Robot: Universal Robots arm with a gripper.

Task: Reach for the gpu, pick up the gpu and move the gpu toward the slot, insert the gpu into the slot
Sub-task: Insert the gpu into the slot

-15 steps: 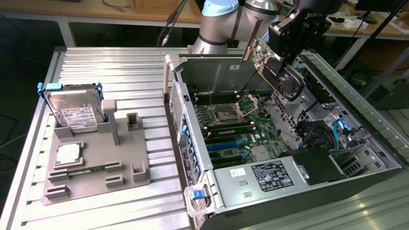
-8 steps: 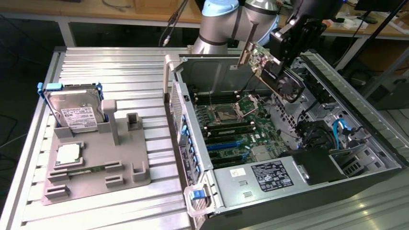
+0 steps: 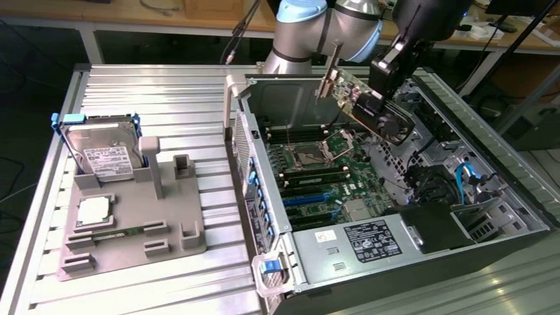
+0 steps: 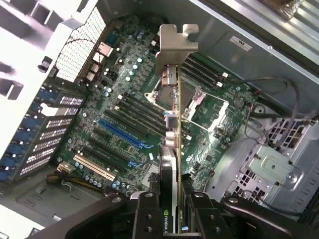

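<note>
gpu (image 3: 368, 105): held in the air inside the open computer case (image 3: 256, 141), upper centre of the exterior view, tilted, with its silvery bracket end toward the upper left. It hangs above the green motherboard (image 3: 345, 164), apart from it, not seated.

Slot (image 4: 123, 133): long blue strip on the motherboard, nothing in it. In the wrist view the card is seen edge-on, over the processor socket (image 4: 207, 107) region and off to 1 side of the blue strip.

Case contents: motherboard with black memory strips, the square socket, cables, and a black box at the lower right of the exterior view.

Grey fixture (image 3: 170, 220), exterior view's left, on the ribbed metal table (image 3: 157, 92): 1 hard drive (image 3: 103, 156) standing upright in it, 1 square processor chip (image 3: 94, 211) lying flat in a recess.

Arm (image 3: 302, 36) enters from the top centre and reaches down into the case. Gripper (image 4: 172, 219): 2 fingers (image 4: 144, 216) pressed onto opposite faces of the card, pinching it near the middle of its long edge.
</note>
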